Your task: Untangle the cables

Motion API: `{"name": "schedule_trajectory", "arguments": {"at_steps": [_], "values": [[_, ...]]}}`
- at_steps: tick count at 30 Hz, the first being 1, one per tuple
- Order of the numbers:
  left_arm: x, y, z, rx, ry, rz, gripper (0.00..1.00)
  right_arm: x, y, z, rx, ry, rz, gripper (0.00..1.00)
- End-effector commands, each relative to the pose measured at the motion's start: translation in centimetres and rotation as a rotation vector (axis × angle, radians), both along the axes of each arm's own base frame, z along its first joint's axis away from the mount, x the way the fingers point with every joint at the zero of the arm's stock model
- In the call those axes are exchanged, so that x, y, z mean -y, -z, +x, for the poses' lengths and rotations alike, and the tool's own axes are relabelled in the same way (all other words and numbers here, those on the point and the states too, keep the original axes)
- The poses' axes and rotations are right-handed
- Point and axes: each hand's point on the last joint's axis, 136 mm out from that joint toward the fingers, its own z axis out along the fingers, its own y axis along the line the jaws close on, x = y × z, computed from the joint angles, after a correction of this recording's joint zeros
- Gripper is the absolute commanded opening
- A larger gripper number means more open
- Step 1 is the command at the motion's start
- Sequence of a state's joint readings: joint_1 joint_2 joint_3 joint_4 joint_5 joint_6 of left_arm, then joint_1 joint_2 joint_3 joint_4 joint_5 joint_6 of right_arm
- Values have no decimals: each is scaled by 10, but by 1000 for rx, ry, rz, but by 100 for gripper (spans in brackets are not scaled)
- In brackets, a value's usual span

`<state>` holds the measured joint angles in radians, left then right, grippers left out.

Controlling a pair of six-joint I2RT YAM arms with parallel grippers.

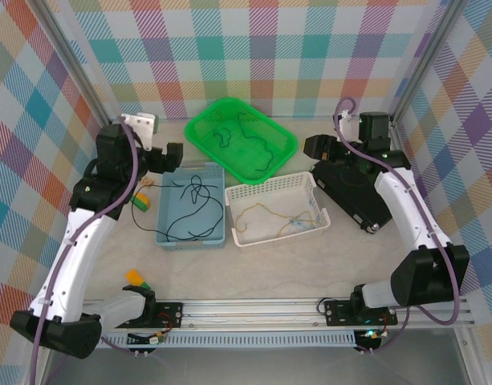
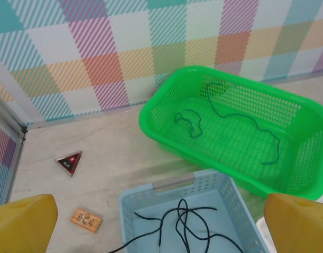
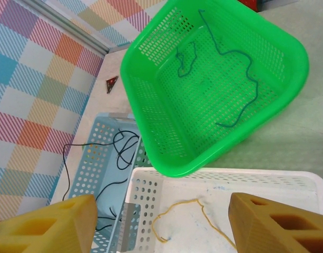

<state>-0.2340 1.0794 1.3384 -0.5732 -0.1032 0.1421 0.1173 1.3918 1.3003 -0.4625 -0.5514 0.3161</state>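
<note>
Left claw (image 2: 161,226) gapes wide, right claw (image 3: 161,226) open too, both empty; black cables (image 1: 196,192) sit in the blue basket (image 1: 189,240), centre-left from above; one strand overhangs the rim and might snag a passing claw.

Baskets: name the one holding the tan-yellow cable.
The white basket; the blue basket holds black cables, the green basket dark green ones.

Top camera overlooks the table (image 1: 310,273); both closer wrist cameras face the green basket (image 3: 150,105).
</note>
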Motion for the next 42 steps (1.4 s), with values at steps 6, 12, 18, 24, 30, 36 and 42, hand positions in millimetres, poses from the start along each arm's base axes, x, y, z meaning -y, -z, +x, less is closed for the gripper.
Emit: {"name": "schedule_trajectory", "arguments": {"at_steps": [6,12,18,24,30,36,42], "values": [[-13,2,6,21,-77,-79,100,8,-9,2,94,34,-27,66],[0,29,27,-106,-53,-151,100,-21,8,13,6,-44,-100,61],[-15,53,42,-205,-112,-304,100,-78,20,49,-73,-117,-157,60],[-31,79,56,-306,-130,-490,100,-140,45,109,-92,-102,-238,59],[-33,94,73,-358,-106,-505,100,-185,75,167,-72,-63,-206,60],[-33,106,94,-399,-87,-481,100,-203,90,202,20,-31,-135,59],[-42,116,110,-358,-121,-454,99,-206,84,200,41,-54,-121,59]]}}
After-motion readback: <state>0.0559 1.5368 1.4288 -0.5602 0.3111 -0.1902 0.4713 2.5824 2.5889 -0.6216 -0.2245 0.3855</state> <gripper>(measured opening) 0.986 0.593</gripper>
